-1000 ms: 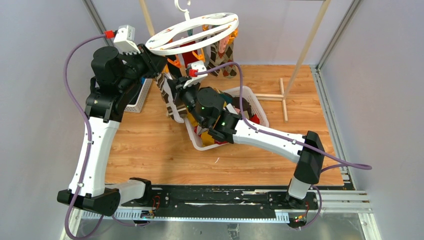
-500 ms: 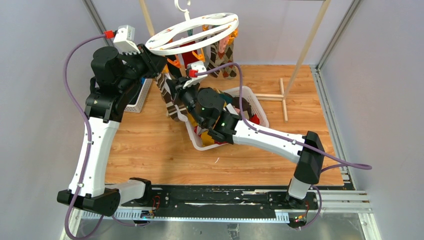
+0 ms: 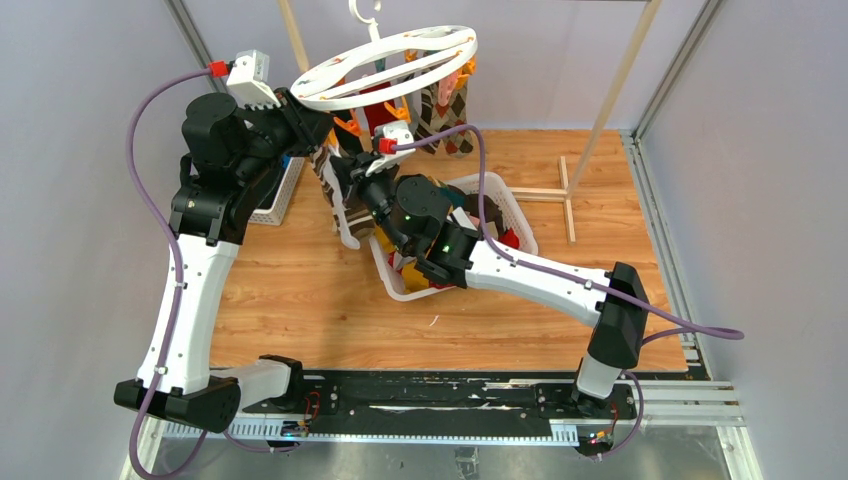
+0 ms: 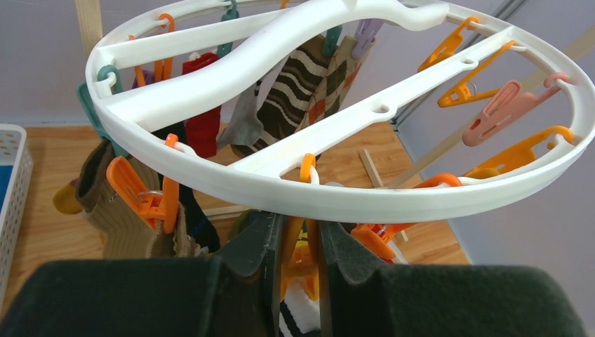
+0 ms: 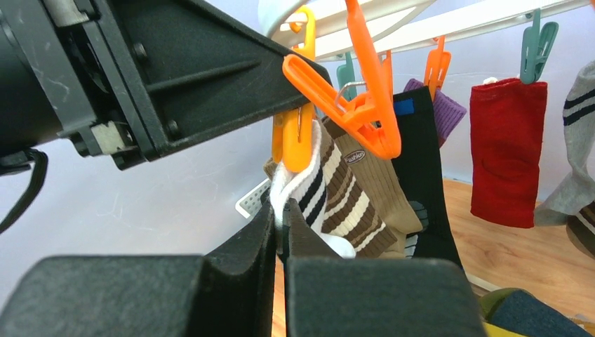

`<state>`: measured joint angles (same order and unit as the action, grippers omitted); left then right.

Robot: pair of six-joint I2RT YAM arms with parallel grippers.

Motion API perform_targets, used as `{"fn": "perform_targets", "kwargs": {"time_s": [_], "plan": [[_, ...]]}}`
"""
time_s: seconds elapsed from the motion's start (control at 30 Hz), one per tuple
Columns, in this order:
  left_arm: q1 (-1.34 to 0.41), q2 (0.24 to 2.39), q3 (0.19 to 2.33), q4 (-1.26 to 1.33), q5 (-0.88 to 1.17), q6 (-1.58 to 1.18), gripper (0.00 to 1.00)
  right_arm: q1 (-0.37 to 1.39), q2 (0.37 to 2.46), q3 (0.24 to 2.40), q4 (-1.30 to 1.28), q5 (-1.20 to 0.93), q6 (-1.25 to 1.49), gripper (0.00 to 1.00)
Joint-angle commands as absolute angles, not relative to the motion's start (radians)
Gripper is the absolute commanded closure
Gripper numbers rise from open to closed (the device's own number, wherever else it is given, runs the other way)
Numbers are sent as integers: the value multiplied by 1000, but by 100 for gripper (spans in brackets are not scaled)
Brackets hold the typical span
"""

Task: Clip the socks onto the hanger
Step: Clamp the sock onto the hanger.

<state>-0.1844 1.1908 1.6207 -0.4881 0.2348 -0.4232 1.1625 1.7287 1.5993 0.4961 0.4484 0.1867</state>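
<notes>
The left tool [image 4: 295, 277] is clenched on an orange clip [image 4: 292, 242] hanging from the rim of the hanger [image 4: 393, 203]. The right tool [image 5: 281, 235] is clenched on the white cuff of a striped sock [image 5: 351, 203] — the cuff is held at that clip's lower end. Other socks [image 5: 506, 151] hang clipped around the ring, above the surface [image 3: 300, 300].

We find the hanger [image 3: 385, 65] over the table's [image 3: 300, 300] far edge, socks [image 3: 445, 110] hanging under it. One basket [image 3: 515, 215] sits before it, a second basket [image 3: 280, 195] at the left edge.
</notes>
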Motion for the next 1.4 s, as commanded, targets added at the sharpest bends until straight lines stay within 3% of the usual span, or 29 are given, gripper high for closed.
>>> {"fn": "perform_targets", "kwargs": {"time_s": [0.0, 0.43, 0.67, 0.83, 0.93, 1.07, 1.13, 1.27, 1.37], "plan": [[-172, 1184, 1618, -549, 193, -407, 99, 1178, 1737, 1650, 533, 443, 168, 100], [-172, 1184, 1619, -549, 187, -396, 98, 1178, 1748, 1669, 535, 433, 169, 100], [-172, 1175, 1608, -547, 180, -391, 70, 1173, 1754, 1671, 535, 442, 174, 100], [-172, 1170, 1609, -546, 168, -388, 59, 1156, 1756, 1677, 517, 430, 208, 100], [-172, 1165, 1604, -543, 159, -383, 54, 1148, 1752, 1675, 510, 414, 228, 89], [-172, 1155, 1591, -538, 147, -376, 50, 1142, 1735, 1651, 509, 397, 242, 58], [-172, 1153, 1585, -534, 141, -370, 50, 1131, 1716, 1631, 503, 384, 264, 48], [-172, 1151, 1584, -533, 134, -362, 50, 1082, 1654, 1554, 484, 315, 344, 36], [-172, 1150, 1583, -532, 133, -358, 50, 1016, 1579, 1472, 467, 194, 435, 33]]}}
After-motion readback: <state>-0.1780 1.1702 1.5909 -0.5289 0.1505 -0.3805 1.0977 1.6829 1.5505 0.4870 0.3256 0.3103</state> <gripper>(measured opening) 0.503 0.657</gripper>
